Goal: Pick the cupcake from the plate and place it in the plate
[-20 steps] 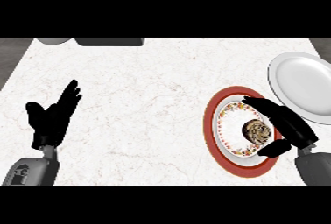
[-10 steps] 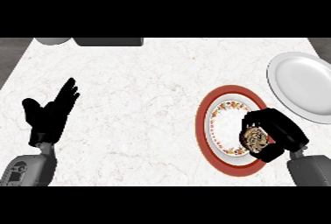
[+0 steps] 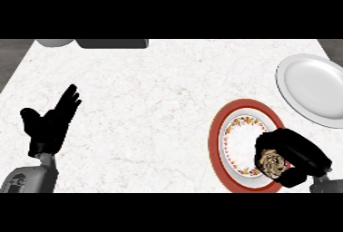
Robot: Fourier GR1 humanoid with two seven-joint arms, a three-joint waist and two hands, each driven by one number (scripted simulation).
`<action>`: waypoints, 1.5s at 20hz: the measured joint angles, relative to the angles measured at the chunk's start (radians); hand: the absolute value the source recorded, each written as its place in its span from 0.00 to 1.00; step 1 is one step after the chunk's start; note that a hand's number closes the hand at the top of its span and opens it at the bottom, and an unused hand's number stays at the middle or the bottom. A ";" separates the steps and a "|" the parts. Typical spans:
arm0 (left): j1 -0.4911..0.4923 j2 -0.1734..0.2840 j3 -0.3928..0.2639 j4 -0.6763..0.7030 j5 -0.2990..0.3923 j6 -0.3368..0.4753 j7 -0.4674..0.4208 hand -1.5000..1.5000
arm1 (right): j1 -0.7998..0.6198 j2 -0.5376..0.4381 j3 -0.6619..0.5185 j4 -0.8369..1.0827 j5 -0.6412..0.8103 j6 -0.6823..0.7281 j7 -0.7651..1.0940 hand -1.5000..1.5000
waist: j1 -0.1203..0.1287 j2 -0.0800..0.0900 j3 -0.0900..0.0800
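Right robot hand (image 3: 295, 156) curls round the cupcake (image 3: 271, 164), over the red-rimmed plate (image 3: 231, 136). White plate (image 3: 311, 88) sits just beside. Left robot hand (image 3: 50, 122) rests open, fingers straight, over the table (image 3: 154, 104).

Black left hand (image 3: 50, 122), black right hand (image 3: 295, 152), grey rounded forearms (image 3: 26, 179)

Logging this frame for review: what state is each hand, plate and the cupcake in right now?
right hand: fingers curled round the cupcake, over the red-rimmed plate.
cupcake: gripped, partly hidden; whether it has left the plate cannot be told.
red-rimmed plate: flat on the counter, under the cupcake.
white plate: flat on the counter, nothing on it.
left hand: open, fingers up, resting at the left edge.
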 measured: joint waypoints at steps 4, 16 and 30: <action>-0.014 -0.005 0.004 0.016 -0.010 0.002 -0.001 0.50 | 0.087 -0.044 -0.033 -0.121 -0.016 -0.015 -0.058 1.00 | -0.006 0.003 0.003; -0.010 -0.014 0.001 -0.007 -0.017 0.005 0.017 0.50 | 0.090 -0.008 -0.400 -0.292 -0.307 -0.075 0.031 1.00 | -0.007 0.004 0.004; -0.041 -0.042 -0.012 0.013 -0.039 0.002 0.014 0.50 | -0.332 -0.169 -0.566 0.381 -0.367 -0.047 0.003 1.00 | 0.023 0.012 0.006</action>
